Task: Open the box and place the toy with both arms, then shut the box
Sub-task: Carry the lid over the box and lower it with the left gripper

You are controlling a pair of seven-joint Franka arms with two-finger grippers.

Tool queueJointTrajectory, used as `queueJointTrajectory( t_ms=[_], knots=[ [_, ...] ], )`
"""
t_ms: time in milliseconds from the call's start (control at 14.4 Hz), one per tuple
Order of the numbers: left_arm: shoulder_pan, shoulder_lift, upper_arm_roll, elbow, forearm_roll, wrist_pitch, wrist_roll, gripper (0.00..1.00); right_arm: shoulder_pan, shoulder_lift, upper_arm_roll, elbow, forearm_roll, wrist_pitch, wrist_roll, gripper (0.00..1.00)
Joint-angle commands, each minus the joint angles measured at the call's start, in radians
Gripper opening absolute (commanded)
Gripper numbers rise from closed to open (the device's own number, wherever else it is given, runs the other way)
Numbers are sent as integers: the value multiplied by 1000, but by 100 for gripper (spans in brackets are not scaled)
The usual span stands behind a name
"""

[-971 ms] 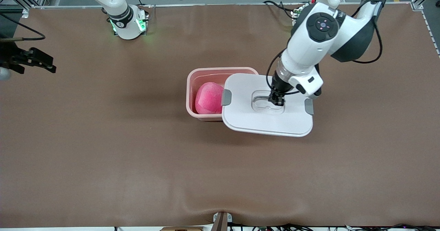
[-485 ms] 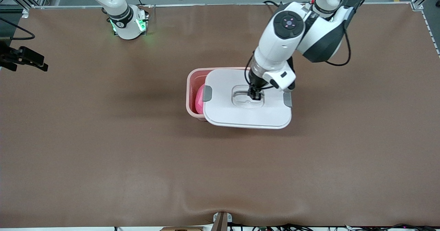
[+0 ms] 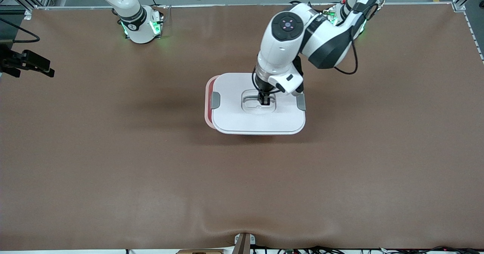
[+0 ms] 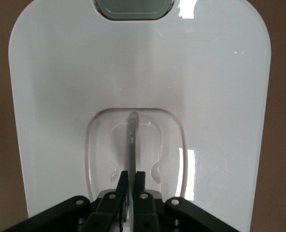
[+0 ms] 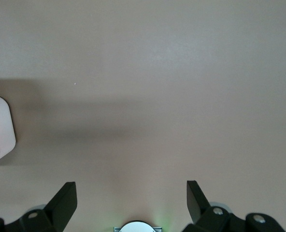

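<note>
Two white arms [image 3: 302, 38] with black joint bands — glossy rounded shells, a black round cap with coloured dots, black cables looping alongside, green lights at each base, small black grippers with silver screws.

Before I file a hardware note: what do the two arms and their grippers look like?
Both arms are glossy white with black joint bands. The left arm has a round black cap with small dots and loose black cables. Green lights glow at the right arm's base. The left gripper and right gripper are black and two-fingered.
</note>
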Motion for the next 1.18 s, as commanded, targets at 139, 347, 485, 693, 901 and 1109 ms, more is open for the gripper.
queueJointTrajectory(
  t_ms=[139,347,485,693,901,1109],
  knots=[
    [-52,52,2,69,41,-21,-31,0,-19,-13,25,1,26,-13,-3,100],
    [-63,70,2,67,41,-18,-30,0,-25,-16,22,3,59,-13,11,100],
    [-83,78,2,58,41,-19,-30,0,-27,-17,15,4,81,-13,11,100],
    [-83,90,2,52,41,-19,-41,0,-27,-15,17,18,73,-15,2,100],
    [-90,95,2,49,39,-19,-47,0,-30,-7,14,33,70,-15,-1,100],
    [-95,95,0,38,41,-18,-48,0,-30,-7,14,33,69,-13,-1,100]
  ],
)
